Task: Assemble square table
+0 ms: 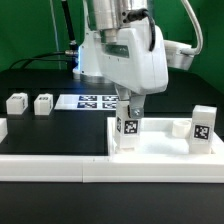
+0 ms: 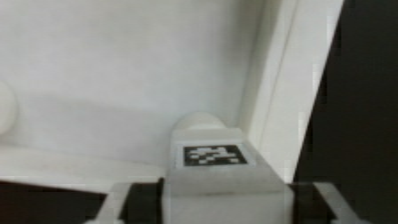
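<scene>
Your gripper is clamped on a leg, held upright at the tabletop corner, likely to seat it for screwing. A second leg stands at the next corner. Two spare legs wait on the desk.

Both views soft and blurry; bright whites glare against black.

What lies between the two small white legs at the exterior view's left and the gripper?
The marker board lies flat there, between the two legs and the gripper, which holds a third leg; the exterior view shows it.
</scene>
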Robot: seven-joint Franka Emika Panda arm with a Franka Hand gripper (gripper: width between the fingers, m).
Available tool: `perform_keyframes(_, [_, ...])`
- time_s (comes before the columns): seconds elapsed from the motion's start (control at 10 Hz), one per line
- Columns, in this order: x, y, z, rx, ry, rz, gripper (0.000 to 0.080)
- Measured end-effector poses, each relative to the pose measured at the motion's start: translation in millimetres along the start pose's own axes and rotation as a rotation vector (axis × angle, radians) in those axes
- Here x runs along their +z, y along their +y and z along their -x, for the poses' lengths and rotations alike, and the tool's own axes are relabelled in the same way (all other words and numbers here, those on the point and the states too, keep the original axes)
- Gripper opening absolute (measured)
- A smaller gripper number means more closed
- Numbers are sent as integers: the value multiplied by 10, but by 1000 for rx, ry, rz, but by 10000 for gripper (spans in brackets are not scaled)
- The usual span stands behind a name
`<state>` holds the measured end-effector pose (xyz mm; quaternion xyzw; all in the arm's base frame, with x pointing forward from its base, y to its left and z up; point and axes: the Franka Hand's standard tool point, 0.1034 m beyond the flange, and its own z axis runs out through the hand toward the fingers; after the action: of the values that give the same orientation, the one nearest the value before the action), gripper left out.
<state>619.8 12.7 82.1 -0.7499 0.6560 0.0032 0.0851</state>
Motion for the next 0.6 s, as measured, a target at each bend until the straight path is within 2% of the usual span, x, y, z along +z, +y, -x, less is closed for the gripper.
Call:
perform_keyframes(0.1, [4,-1,12,59,-7,-3,371])
perform_keyframes(0.2, [4,-1,16,31,-7,-3,508])
perform_keyframes(0.3, [3,3,23,-30,-6,1,508])
perform_keyframes(0.4, [4,26,67,-185,-3,18,619])
perform_keyframes(0.5, [39,61,99,-395,12,34,640])
perform_keyframes(0.6, [53,84,95,-508,12,36,640])
